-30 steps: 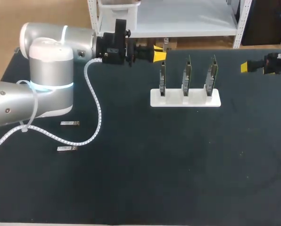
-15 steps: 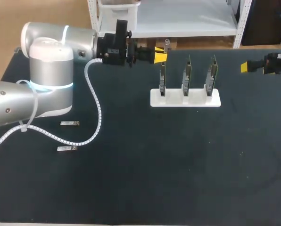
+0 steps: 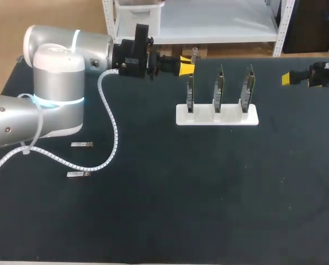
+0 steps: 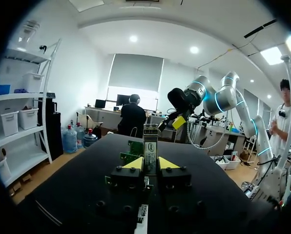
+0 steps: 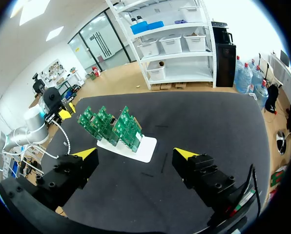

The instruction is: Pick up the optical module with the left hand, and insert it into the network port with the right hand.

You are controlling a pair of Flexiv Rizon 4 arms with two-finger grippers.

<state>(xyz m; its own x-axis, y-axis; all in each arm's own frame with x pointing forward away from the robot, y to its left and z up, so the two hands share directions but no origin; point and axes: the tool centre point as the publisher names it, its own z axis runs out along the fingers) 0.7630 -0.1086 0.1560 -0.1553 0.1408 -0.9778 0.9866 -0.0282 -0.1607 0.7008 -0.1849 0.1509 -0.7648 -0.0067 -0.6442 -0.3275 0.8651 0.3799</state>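
Observation:
A small silver optical module (image 4: 150, 142) stands upright between the yellow tips of my left gripper (image 4: 151, 164), which is shut on it. From above, that gripper (image 3: 186, 65) hovers near the table's back edge, just left of and behind the white stand (image 3: 217, 116), with the module (image 3: 195, 53) poking out. Three green network cards (image 3: 218, 88) stand upright in the stand. My right gripper (image 3: 297, 79) hangs at the far right of the table. Its fingers are wide open with nothing between them, and it (image 5: 135, 155) faces the cards (image 5: 114, 124) from a distance.
Two spare optical modules (image 3: 82, 144) (image 3: 78, 174) lie on the dark mat at the left, beside the left arm's white cable (image 3: 112, 138). The stand's base (image 5: 135, 148) sits mid-table behind the centre.

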